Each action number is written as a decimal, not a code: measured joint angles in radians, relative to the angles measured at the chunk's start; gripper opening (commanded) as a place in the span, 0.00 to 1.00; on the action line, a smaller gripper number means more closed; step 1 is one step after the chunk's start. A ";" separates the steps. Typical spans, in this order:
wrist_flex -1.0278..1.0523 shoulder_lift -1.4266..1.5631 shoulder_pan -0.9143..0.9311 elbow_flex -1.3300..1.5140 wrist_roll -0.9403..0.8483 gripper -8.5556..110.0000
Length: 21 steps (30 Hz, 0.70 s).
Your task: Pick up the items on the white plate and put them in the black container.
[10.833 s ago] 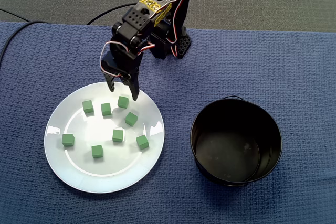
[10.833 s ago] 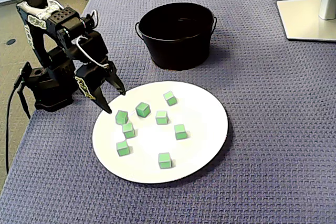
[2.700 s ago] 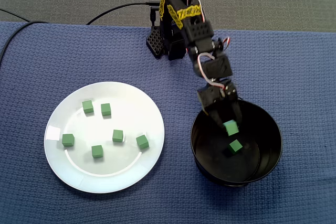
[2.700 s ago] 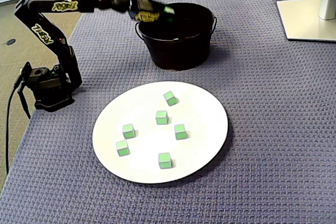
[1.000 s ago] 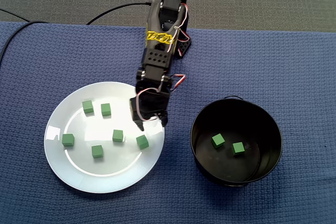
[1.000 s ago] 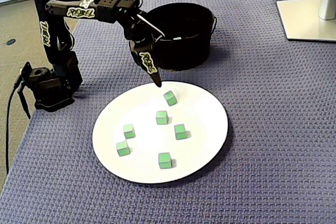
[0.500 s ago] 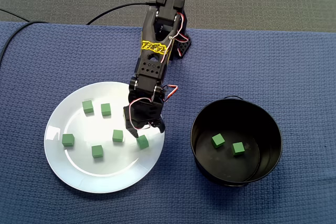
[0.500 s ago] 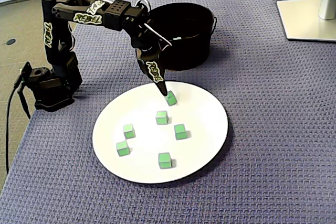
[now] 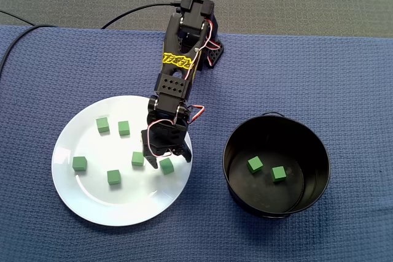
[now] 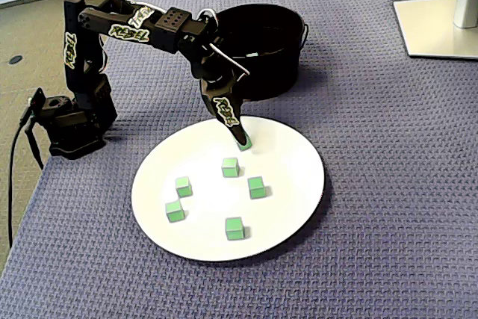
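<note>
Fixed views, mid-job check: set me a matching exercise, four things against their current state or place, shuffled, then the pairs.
Things
1. white plate
2. black container
3. arm
4. black cable

States
A. holds two green cubes
B. trails away from the arm's base
C. holds six green cubes
D. reaches down over the plate, jaws open either side of a cube

Pairs: 1-C, 2-A, 3-D, 4-B
</note>
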 measured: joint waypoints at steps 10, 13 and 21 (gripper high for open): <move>-0.040 -0.026 0.005 0.006 0.006 0.26; -0.051 -0.031 0.012 0.017 0.006 0.24; -0.086 -0.029 0.026 0.060 0.008 0.20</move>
